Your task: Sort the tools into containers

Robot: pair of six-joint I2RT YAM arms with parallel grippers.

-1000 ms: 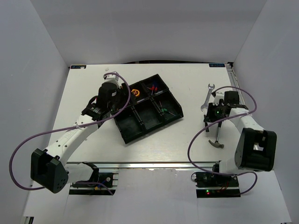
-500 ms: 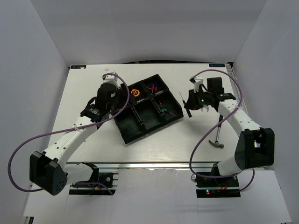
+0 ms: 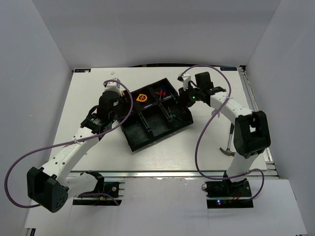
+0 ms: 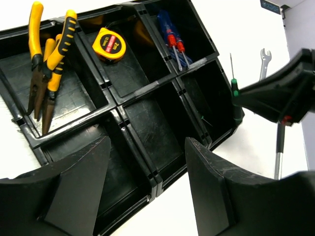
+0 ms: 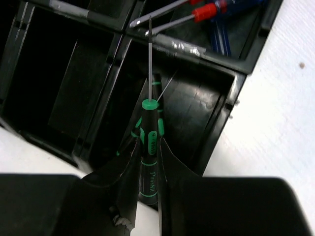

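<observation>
Green-and-black screwdriver [image 5: 148,129] is clamped tight in the right gripper [image 5: 147,147], shaft pointing out ahead. It's hanging over the corner compartment of the black tray [image 5: 235,93], right next to the one with the red-blue screwdrivers [image 5: 209,10]. Left gripper [image 4: 147,142] has its fingers spread wide with nothing in them, hovering above the tray. Further out, yellow pliers [image 4: 47,73] and tape measure [image 4: 109,45] sit in their own compartments, wrench [image 4: 264,61] and hammer [image 3: 229,145] lie on the table [image 3: 197,142]

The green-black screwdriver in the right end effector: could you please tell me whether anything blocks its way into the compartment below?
Nothing visible blocks the screwdriver: the compartment beneath is open, holding two similar green tools.
</observation>
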